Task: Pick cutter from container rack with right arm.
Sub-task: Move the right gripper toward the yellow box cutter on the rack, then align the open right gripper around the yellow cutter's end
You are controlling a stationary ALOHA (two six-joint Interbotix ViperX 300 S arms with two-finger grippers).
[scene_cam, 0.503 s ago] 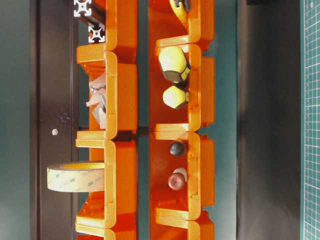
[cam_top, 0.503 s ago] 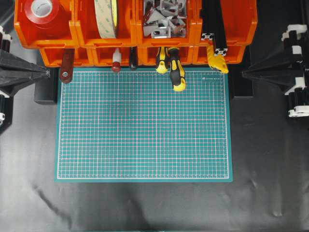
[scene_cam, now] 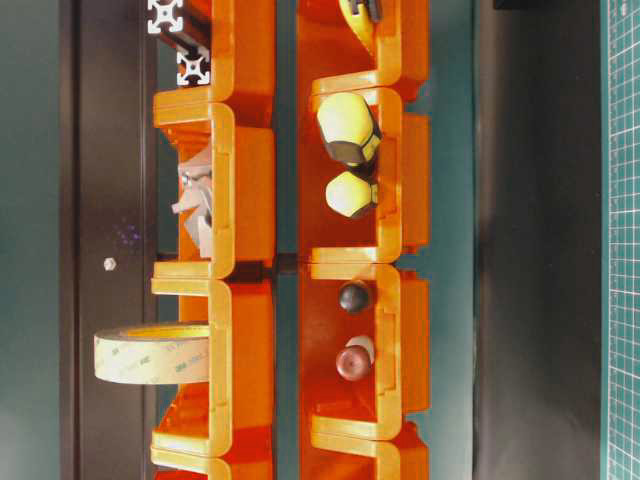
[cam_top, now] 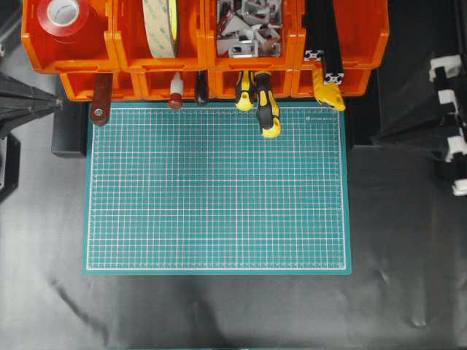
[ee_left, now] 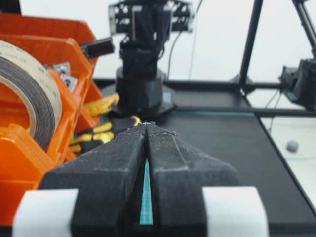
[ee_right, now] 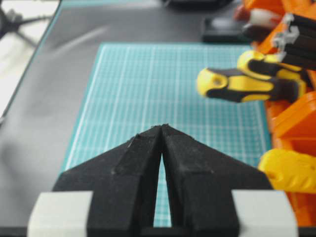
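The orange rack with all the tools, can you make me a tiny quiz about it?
1. True or false: the right tool is already holding the cutter.
2. Which bin of the container rack holds the cutter: A) lower far left, B) lower far right, C) upper middle?
3. Fill in: the two screwdrivers have yellow and ____ handles.

Key: 1 false; 2 B; 3 black.

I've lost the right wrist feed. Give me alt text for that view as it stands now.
The shut right gripper points over the green cutting mat, holding nothing. At right, two yellow-and-black screwdrivers stick out of the orange container rack, and the yellow cutter shows at the right edge, nearer the camera.
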